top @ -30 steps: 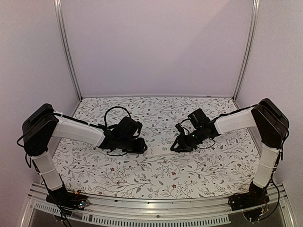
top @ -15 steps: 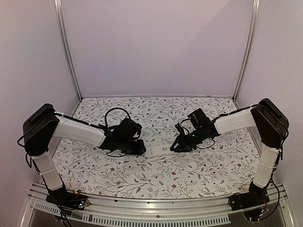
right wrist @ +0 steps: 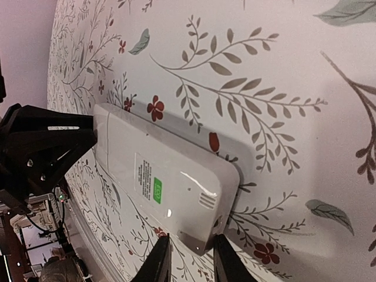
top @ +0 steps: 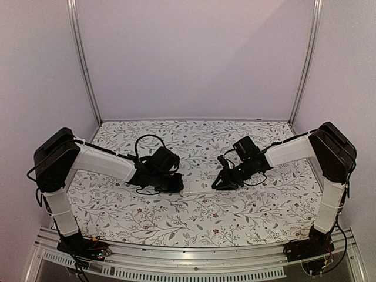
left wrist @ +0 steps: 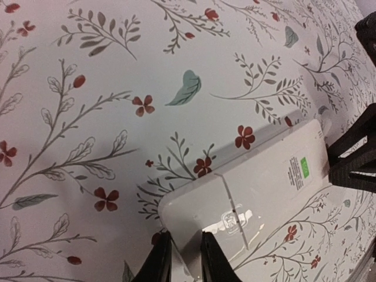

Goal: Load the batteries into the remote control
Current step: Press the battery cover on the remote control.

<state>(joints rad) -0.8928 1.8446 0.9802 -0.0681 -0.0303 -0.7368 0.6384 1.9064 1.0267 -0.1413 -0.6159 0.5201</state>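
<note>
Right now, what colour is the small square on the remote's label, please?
Green square, clearest in the right wrist view.

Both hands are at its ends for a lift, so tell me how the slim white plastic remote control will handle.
Probably stiff: the slim white plastic remote control looks straight end to end. Its glossy shell shows glare, so thin fingers may slip. Flat and wide, it should not roll.

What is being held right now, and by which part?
Each end of the remote control sits between jaws: left gripper one end, right gripper the other; whether they clamp it cannot be told.
</note>
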